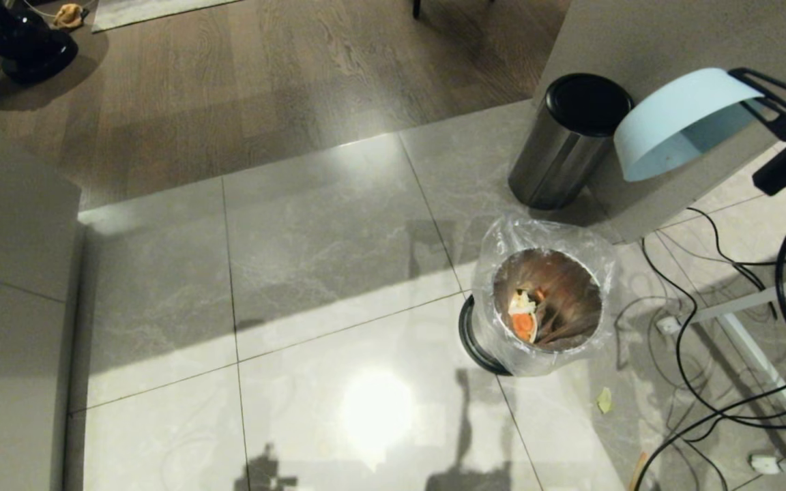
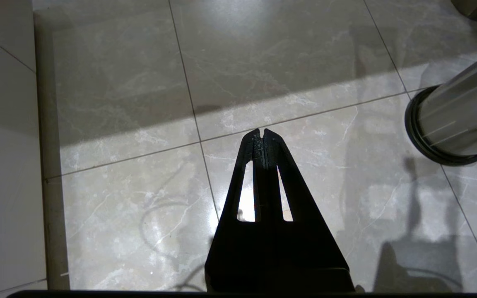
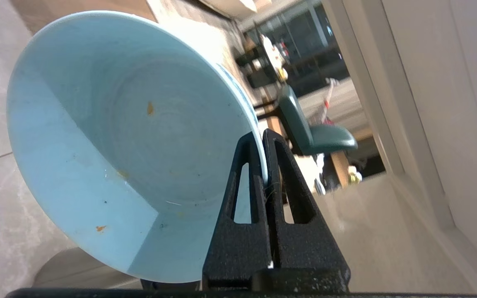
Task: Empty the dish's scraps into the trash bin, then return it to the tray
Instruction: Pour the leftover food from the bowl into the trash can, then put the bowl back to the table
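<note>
The right claw [image 3: 263,138], pinched on the tilted dish [image 3: 131,140] rim; that thin edge grip could slip, dropping it.

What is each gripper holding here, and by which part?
The right gripper is shut on the light-blue dish, pinching its rim, with the dish tipped on its side. The left gripper is shut and holds nothing.

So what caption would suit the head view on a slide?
Right pincer holds the tipped, emptied bowl near the bin, scraps inside.
</note>
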Available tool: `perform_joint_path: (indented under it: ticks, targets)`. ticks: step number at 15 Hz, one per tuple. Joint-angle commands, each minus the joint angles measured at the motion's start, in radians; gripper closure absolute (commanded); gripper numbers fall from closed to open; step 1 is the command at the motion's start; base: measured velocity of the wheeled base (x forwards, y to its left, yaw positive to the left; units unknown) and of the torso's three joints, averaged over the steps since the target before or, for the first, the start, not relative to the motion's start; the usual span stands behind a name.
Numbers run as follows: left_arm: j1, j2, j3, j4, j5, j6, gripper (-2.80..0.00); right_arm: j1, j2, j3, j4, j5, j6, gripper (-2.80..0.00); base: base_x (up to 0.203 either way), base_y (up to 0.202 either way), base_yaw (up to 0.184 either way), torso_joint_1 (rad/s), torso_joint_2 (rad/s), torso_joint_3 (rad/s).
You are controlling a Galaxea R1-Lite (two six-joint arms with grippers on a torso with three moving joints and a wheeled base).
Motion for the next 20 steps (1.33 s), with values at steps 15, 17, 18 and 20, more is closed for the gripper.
perform_joint_path:
  ticks: [15,17,18,20]
  targets:
    - [-0.001,0.001,0.0,-0.001,0.0,-0.001,0.0,0.003,-0.119,0.334,0.319,-0.397,0.242,0.0,0.0,0.0,0.0,0.0,0.0,0.0]
    - [0.0,0.001,0.0,-0.001,0.0,-0.001,0.0,0.003,-0.198,0.521,0.383,-0.51,0.291,0.0,0.0,0.0,0.0,0.0,0.0,0.0]
    - [0.0,0.001,0.0,-0.001,0.0,-0.001,0.0,0.003,-0.256,0.613,0.423,-0.558,0.315,0.0,0.0,0.0,0.0,0.0,0.0,0.0]
    - [0.0,0.001,0.0,-0.001,0.0,-0.001,0.0,0.002,-0.395,0.733,0.512,-0.617,0.351,0.0,0.0,0.0,0.0,0.0,0.0,0.0]
